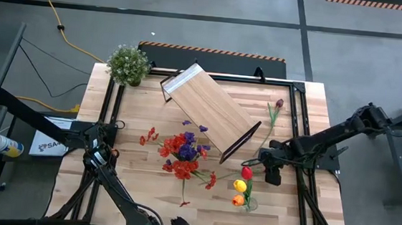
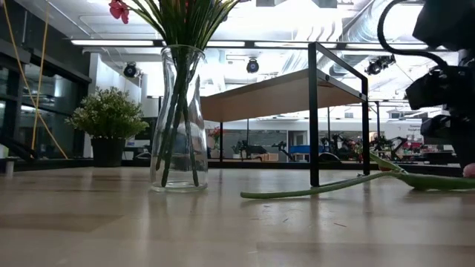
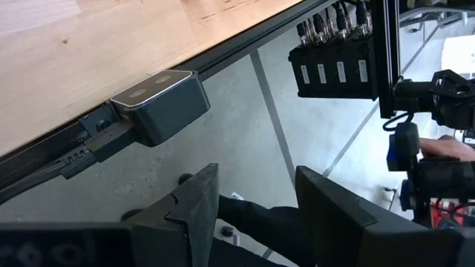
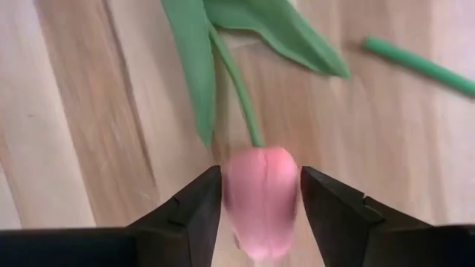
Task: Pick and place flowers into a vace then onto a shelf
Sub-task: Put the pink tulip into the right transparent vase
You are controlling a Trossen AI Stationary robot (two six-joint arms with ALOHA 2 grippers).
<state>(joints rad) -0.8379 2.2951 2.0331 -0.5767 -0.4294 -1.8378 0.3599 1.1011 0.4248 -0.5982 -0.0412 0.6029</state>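
right wrist view: pink tulip [image 4: 260, 196] between right gripper [image 4: 260, 211] fingers

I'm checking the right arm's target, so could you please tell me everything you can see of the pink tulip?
The pink tulip is an artificial flower with a closed, smooth, egg-shaped pink bloom on a thin green stem with long green leaves. It lies flat on the wooden table. The right gripper brackets the bloom, one dark finger on each side, close against it; whether they press on it is unclear. A separate green stem lies apart nearby.

vase [image 1: 184, 156] mid-table | shelf [image 1: 208, 112] behind it | tulip [image 4: 260, 196] between right tool [image 4: 260, 204] fingers
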